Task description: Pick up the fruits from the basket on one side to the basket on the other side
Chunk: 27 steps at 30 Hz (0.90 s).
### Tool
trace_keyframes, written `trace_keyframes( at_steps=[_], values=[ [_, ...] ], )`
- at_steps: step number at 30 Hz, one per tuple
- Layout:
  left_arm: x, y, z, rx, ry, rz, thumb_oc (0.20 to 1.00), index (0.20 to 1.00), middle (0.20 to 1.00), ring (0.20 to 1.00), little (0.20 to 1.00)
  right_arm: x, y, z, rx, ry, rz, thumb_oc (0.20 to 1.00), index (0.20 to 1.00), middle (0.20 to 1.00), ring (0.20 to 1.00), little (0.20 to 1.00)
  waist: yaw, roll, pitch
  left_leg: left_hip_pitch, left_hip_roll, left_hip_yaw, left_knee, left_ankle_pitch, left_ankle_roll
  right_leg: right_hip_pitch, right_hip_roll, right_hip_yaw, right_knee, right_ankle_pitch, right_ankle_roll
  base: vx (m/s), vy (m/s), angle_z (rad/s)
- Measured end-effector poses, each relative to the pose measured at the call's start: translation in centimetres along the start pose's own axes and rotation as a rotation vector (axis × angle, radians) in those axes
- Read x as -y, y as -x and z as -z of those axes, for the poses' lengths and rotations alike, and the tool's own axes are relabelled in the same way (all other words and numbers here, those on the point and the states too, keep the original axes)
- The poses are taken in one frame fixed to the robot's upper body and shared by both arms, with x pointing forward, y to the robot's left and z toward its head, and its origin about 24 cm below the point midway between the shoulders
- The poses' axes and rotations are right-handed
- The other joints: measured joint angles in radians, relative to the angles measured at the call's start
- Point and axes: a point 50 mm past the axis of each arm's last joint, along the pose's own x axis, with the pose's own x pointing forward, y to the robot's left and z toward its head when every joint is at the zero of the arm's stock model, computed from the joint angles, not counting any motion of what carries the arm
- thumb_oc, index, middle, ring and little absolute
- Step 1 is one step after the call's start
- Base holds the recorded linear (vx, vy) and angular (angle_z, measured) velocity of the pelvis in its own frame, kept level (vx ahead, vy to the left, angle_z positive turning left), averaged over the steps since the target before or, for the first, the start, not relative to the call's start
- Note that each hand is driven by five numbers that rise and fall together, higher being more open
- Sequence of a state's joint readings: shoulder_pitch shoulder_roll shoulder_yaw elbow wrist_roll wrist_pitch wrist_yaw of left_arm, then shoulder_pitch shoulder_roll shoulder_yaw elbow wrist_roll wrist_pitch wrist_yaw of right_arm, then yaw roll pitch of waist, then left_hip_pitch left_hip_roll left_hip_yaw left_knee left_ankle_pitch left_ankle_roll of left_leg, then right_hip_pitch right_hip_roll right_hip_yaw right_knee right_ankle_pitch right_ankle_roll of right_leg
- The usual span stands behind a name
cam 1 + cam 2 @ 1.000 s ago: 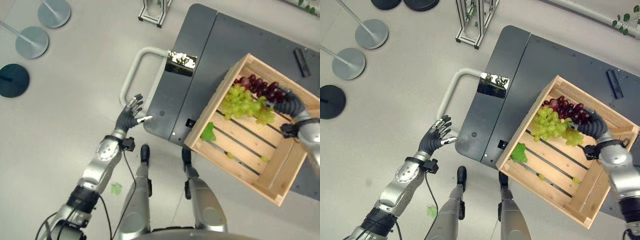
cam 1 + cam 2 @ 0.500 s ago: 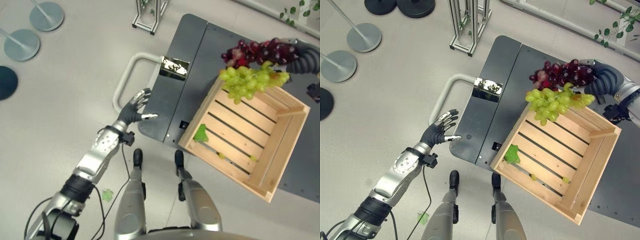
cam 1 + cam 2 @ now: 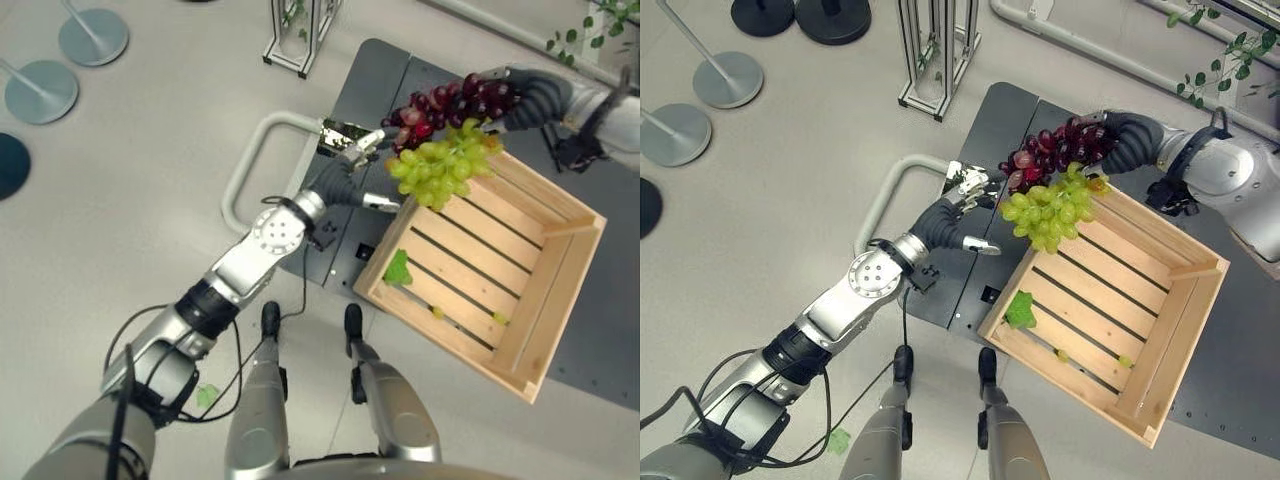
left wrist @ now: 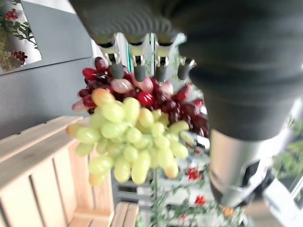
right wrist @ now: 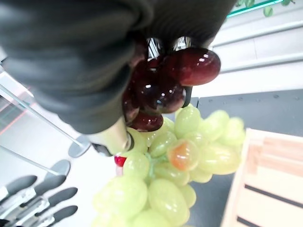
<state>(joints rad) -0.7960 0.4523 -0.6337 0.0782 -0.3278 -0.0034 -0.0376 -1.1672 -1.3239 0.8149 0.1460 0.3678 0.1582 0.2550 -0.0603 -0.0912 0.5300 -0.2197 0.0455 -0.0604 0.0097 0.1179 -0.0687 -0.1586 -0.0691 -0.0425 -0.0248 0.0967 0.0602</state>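
My right hand [image 3: 528, 95] is shut on a bunch of red grapes [image 3: 445, 103] with green grapes [image 3: 440, 165] hanging below it. The bunch hangs in the air over the far left corner of the wooden crate [image 3: 560, 300]. In the right wrist view its fingers curl round the red grapes [image 5: 161, 80] above the green ones [image 5: 175, 175]. My left hand [image 3: 345, 180] reaches up beside the bunch, open. Its straight fingers [image 4: 137, 71] stand close to the red grapes [image 4: 156, 94]; whether they touch I cannot tell.
The crate holds a green leaf [image 3: 398, 268] and a few loose grapes [image 3: 433, 312]. It rests on a dark grey cart [image 3: 390, 70] with a pale handle [image 3: 245, 160]. Round stand bases [image 3: 40, 90] and a metal frame [image 3: 295, 30] stand on the floor beyond.
My right hand carried the grapes up out of the crate and leftward past its far corner. My left arm swung from the cart's handle up to the bunch.
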Motion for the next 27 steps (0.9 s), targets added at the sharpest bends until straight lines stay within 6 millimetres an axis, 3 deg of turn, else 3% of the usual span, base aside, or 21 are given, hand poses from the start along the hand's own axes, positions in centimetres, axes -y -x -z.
trace_keyframes(
  at_steps=[7, 15, 26, 27],
  values=[
    [0.6, 0.8, 1.3, -0.046, 0.017, 0.018, 1.000, 1.000, 1.000, 1.000, 1.000, -1.4, -0.6, 1.5, -0.086, 0.098, -0.045, 0.200, 0.200, 0.200, 0.200, 0.200, 0.019, 0.000, -0.001, -0.001, 0.000, -0.003, 0.005, 0.001, 0.001, 0.001, 0.000, -0.002, 0.002, 0.003, -0.003, 0.00, 0.000, 0.00],
    [-1.1, 3.8, 3.8, -0.153, 0.042, -0.069, 1.000, 1.000, 1.000, 1.000, 1.000, -2.8, 0.5, 4.0, -0.146, 0.050, -0.036, 0.200, 0.200, 0.200, 0.200, 0.200, 0.023, 0.000, -0.001, -0.002, -0.004, -0.013, 0.006, 0.002, 0.003, 0.005, -0.003, -0.012, 0.001, 0.003, -0.003, 0.00, -0.005, 0.03],
    [-1.0, 2.7, 2.5, -0.098, 0.036, -0.055, 1.000, 1.000, 1.000, 1.000, 1.000, -2.4, 2.1, 4.5, -0.131, 0.000, 0.030, 0.200, 0.200, 0.200, 0.200, 0.200, 0.017, 0.007, -0.004, -0.003, -0.006, -0.018, 0.008, 0.003, 0.003, 0.006, -0.005, -0.017, 0.001, 0.003, -0.003, 0.00, -0.001, 0.01],
    [-1.0, 2.4, 2.2, -0.086, 0.036, -0.051, 1.000, 1.000, 1.000, 1.000, 1.000, -2.2, 2.6, 4.5, -0.126, -0.007, 0.044, 0.200, 0.200, 0.200, 0.200, 0.200, 0.000, 0.009, -0.006, -0.002, -0.007, -0.015, 0.009, 0.003, 0.003, 0.007, -0.006, -0.018, 0.001, 0.002, -0.002, 0.00, 0.000, 0.00]
  ],
)
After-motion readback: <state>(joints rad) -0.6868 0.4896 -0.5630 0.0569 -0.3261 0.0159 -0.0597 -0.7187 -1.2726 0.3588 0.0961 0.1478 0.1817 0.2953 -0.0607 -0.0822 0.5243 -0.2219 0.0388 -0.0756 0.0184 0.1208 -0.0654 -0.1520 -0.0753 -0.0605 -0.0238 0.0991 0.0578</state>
